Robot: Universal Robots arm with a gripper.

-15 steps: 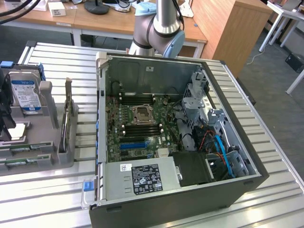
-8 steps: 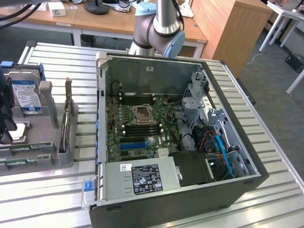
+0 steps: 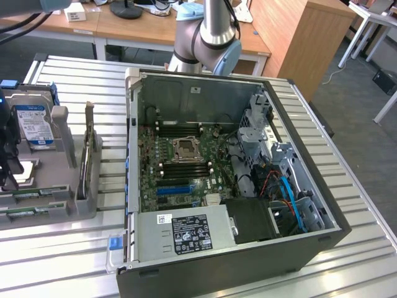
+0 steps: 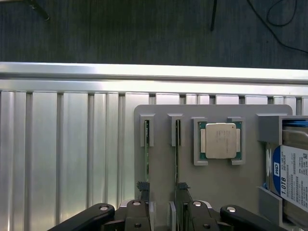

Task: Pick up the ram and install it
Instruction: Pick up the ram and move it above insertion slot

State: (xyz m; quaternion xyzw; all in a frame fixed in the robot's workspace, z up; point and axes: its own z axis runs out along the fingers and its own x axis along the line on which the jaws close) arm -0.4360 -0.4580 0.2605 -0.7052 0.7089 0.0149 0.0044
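Observation:
Two ram sticks, thin green boards on edge, stand in the slots of a grey holder tray (image 4: 221, 187): one ram stick (image 4: 147, 149) and a second (image 4: 177, 149) beside it. In the exterior view they are green strips (image 3: 34, 194) at the tray's front. My gripper (image 4: 162, 192) hovers over the tray's ram end, open and holding nothing. Each toothed fingertip (image 4: 142, 186) is roughly in line with one stick. In the exterior view the gripper (image 3: 7, 164) is a dark shape at the far left edge. The black memory slots (image 3: 185, 167) lie on the motherboard inside the open PC case (image 3: 298, 124).
The tray also carries a CPU (image 4: 220, 140) and a hard drive (image 4: 294, 168). A grey bracket (image 3: 87, 161) stands on the tray itself, at the edge nearest the case. Inside the case are a blue expansion slot (image 3: 173, 189), the power supply (image 3: 186, 233) and the drive cage (image 3: 273, 155).

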